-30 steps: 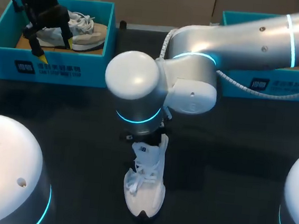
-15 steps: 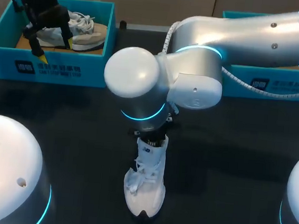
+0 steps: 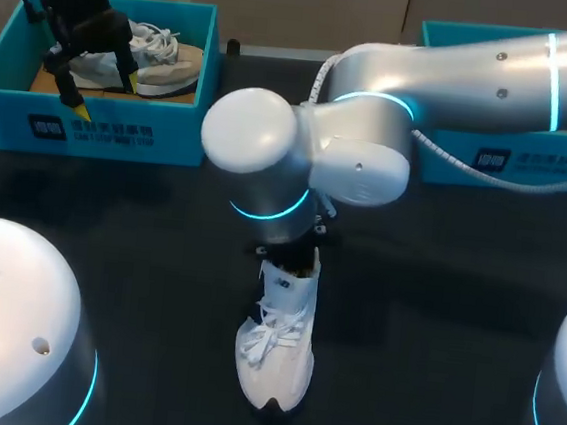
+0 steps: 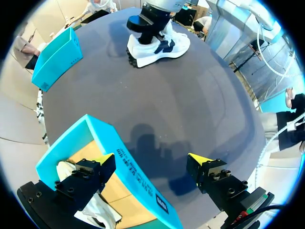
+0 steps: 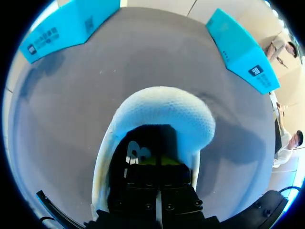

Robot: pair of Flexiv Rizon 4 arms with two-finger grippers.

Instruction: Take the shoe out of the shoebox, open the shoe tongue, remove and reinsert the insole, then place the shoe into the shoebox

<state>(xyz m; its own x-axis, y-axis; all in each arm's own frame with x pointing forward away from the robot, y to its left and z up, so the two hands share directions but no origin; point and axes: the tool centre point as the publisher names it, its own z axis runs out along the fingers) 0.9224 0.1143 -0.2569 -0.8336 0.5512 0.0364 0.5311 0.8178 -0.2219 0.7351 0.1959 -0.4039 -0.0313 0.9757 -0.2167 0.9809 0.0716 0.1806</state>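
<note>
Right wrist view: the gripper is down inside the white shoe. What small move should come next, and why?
Probably lift the right gripper straight up, bringing the insole out if it is gripped. The gripper sits deep in the opening of the white shoe, and no insole lies on the table yet.

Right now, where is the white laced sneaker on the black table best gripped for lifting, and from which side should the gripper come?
Probably the heel collar, from straight above. The white laced sneaker stands upright on its sole with the opening facing up, so that rim can be pinched from inside and outside. Laces cover the front. The right gripper sits in that opening.
</note>
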